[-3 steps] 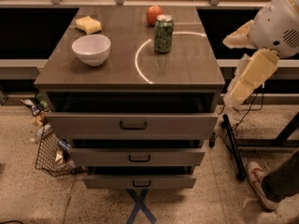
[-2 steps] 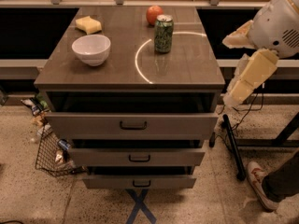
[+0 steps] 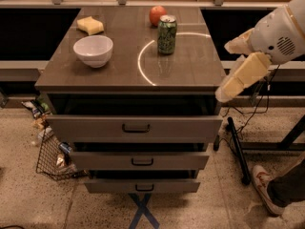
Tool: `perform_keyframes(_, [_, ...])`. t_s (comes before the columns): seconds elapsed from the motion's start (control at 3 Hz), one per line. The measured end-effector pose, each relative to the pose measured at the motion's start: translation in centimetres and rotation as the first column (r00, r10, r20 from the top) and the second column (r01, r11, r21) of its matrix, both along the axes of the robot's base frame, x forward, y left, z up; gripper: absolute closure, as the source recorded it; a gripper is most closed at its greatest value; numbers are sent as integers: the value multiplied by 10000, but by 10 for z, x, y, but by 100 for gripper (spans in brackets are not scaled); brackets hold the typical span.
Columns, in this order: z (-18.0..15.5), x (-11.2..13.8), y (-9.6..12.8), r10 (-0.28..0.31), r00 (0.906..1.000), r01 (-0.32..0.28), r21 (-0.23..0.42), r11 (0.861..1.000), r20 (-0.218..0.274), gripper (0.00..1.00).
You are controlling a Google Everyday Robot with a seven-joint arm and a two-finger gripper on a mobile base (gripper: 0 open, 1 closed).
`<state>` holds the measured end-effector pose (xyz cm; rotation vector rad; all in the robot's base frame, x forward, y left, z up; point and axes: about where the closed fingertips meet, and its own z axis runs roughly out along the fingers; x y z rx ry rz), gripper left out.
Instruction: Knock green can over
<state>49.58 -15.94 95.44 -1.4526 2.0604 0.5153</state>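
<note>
1. Only the gripper has shifted a little over the last second: the gripper (image 3: 238, 75) hangs off the right edge of the desk (image 3: 109, 78), as before.
2. The green can (image 3: 167, 35) stands upright mid-desk, just in front of the apple (image 3: 157, 14) and well apart from the gripper.
3. The gripper is open.
4. The approach seems just begun.

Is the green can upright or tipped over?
Upright: the green can stands on its base, silver top upward. The gripper hangs right of the cabinet, touching nothing.
</note>
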Motion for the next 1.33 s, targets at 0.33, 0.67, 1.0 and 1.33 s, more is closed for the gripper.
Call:
perform_keyframes(0.33, [-6, 52, 6, -944, 9942, 818, 2076, 9748, 514, 0])
perform_keyframes(0.67, [-9, 98, -3, -2150, 9698, 1598, 3661, 9167, 1151, 0])
perform_keyframes(1.0, [-15, 136, -2, -3090, 9344, 2048, 4427, 8730, 1771, 0])
perform_keyframes(1.33, [-25, 178, 0, -3841, 8943, 2377, 4837, 8423, 2294, 0])
